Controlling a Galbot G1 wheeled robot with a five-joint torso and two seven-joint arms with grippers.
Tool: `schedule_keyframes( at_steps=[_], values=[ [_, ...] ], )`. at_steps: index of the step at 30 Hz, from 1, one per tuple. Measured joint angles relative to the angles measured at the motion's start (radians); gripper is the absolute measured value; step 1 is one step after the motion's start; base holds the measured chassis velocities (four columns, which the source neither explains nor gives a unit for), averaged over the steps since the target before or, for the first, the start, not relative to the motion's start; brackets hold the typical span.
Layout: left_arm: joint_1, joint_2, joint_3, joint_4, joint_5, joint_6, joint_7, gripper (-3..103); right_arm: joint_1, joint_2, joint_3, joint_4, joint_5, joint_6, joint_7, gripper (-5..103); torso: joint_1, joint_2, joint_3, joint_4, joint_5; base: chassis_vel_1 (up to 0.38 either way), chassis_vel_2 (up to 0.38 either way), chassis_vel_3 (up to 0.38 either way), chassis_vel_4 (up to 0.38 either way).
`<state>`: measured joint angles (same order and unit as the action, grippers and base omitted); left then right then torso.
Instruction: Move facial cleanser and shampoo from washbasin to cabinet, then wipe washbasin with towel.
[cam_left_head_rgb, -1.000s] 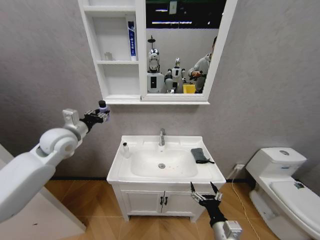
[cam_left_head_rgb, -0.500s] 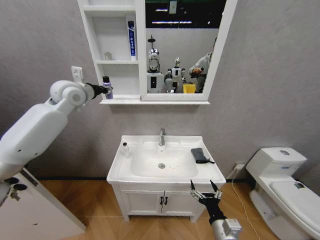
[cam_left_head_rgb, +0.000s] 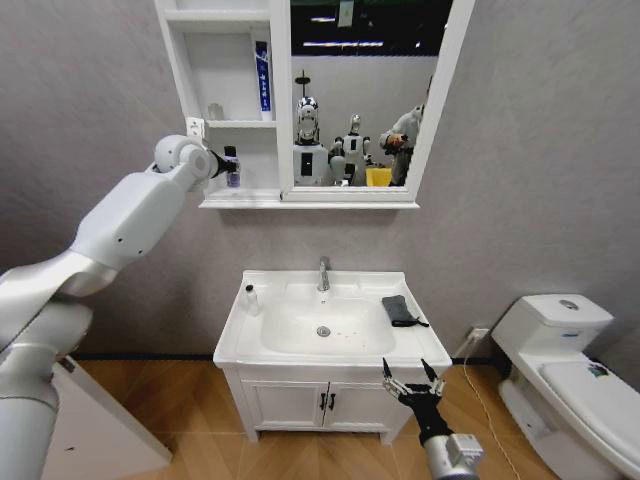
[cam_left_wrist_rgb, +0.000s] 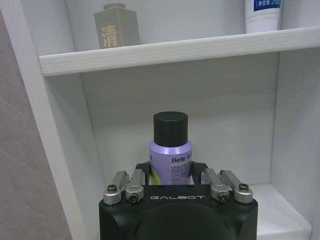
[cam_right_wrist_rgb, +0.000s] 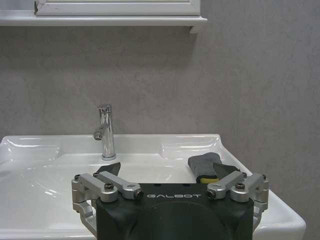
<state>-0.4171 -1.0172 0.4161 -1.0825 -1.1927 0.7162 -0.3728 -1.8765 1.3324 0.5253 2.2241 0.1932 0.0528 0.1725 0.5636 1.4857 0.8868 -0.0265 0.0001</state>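
As the white left arm reaches up from the robot's left side, the left gripper (cam_left_head_rgb: 226, 166) holds a lavender bottle with a black cap (cam_left_head_rgb: 233, 167) inside the lower open compartment of the white wall-mounted cabinet with its framed mirror (cam_left_head_rgb: 243, 199). The left wrist view shows what the head view cannot: the fingers (cam_left_wrist_rgb: 136, 181) clamped on the bottle's sides, the bottle upright, the partial word "Befe" on its label, and a grey carton bearing a Chinese character (cam_left_wrist_rgb: 116, 26) on the shelf above. Half a second ago the bottle hung at the cabinet's outer left edge; it is now within the compartment. Whether its base touches the shelf floor is hidden by the gripper body. The right gripper (cam_left_head_rgb: 413, 387) hangs low before the white rectangular ceramic washbasin (cam_left_head_rgb: 330, 355), its fingers spread apart. The right wrist view shows the chrome tap (cam_right_wrist_rgb: 105, 131) and the small dark grey folded towel (cam_right_wrist_rgb: 206, 165) lying on the basin's right rim, partly cut off by a finger. A small white bottle (cam_left_head_rgb: 251, 298) stands on the left rim.
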Motion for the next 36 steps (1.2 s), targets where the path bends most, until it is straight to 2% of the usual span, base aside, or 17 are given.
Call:
schedule_keyframes(
  at_steps=[4,13,18,22,24,25,26,28,30,32,33,35,36],
  values=[
    [-0.007,-0.036,-0.014,0.07,0.047,-0.009,0.011,43,0.0,-0.001,0.001,-0.005,0.003,0.0,0.0,100,0.0,0.0,0.0,0.0001,-0.0001,0.0,0.0,0.0,0.0],
    [0.029,-0.047,-0.036,0.108,0.075,-0.028,0.017,43,0.004,-0.006,0.003,-0.012,0.009,0.001,0.0,100,0.0,0.0,0.0,0.0002,-0.0002,0.0,0.0,0.0,0.0],
    [0.048,-0.069,-0.063,0.166,0.157,-0.053,0.051,43,0.004,-0.002,0.002,-0.023,0.008,0.011,0.004,100,0.0,0.0,0.0,0.0001,0.0001,0.0,0.0,0.0,0.0],
    [0.058,-0.073,-0.07,0.168,0.175,-0.059,0.056,43,0.002,-0.003,0.005,-0.026,0.008,0.016,0.011,100,0.0,0.0,0.0,0.0002,0.0001,0.0,0.0,0.0,0.0],
    [0.066,-0.072,-0.073,0.153,0.165,-0.05,0.053,46,0.003,-0.008,0.006,-0.026,0.011,0.016,0.013,100,0.0,0.0,0.0,0.0002,-0.0005,0.0,0.0,0.0,0.0],
    [0.072,-0.068,-0.076,0.134,0.154,-0.045,0.044,57,0.004,-0.011,0.007,-0.026,0.012,0.015,0.014,100,0.0,0.0,0.0,0.0001,-0.0004,0.0,0.0,0.0,0.0],
    [0.072,-0.068,-0.076,0.134,0.154,-0.045,0.044,57,0.004,-0.011,0.007,-0.026,0.012,0.015,0.014,100,0.0,0.0,0.0,0.0001,-0.0004,0.0,0.0,0.0,0.0],
    [0.08,-0.059,-0.079,0.111,0.146,-0.043,0.036,68,0.005,-0.011,0.006,-0.023,0.012,0.014,0.014,100,0.0,0.0,0.0,0.0,0.0002,0.0,0.0,0.0,0.0],
    [0.086,-0.054,-0.08,0.102,0.145,-0.042,0.033,68,0.003,-0.011,0.005,-0.021,0.012,0.014,0.014,100,0.0,0.0,0.0,0.0,-0.0001,0.0,0.0,0.0,0.0],
    [0.102,-0.034,-0.081,0.067,0.141,-0.04,0.025,79,-0.002,-0.011,0.004,-0.016,0.011,0.014,0.014,100,0.0,0.0,0.0,0.0001,-0.0002,0.0,0.0,0.0,0.0],
    [0.102,-0.034,-0.081,0.067,0.141,-0.04,0.025,79,-0.002,-0.011,0.004,-0.016,0.011,0.014,0.014,100,0.0,0.0,0.0,0.0001,-0.0002,0.0,0.0,0.0,0.0],
    [0.117,-0.013,-0.082,0.029,0.125,-0.036,0.014,89,-0.005,-0.012,0.004,-0.013,0.011,0.014,0.014,100,0.0,0.0,0.0,0.0,-0.0002,0.0,0.0,0.0,0.0],
    [0.146,0.023,-0.089,-0.037,0.095,-0.031,-0.001,94,-0.006,-0.013,0.006,-0.009,0.011,0.014,0.014,100,0.0,0.0,0.0,-0.0003,-0.0001,0.0,0.0,0.0,0.0]
  ],
)
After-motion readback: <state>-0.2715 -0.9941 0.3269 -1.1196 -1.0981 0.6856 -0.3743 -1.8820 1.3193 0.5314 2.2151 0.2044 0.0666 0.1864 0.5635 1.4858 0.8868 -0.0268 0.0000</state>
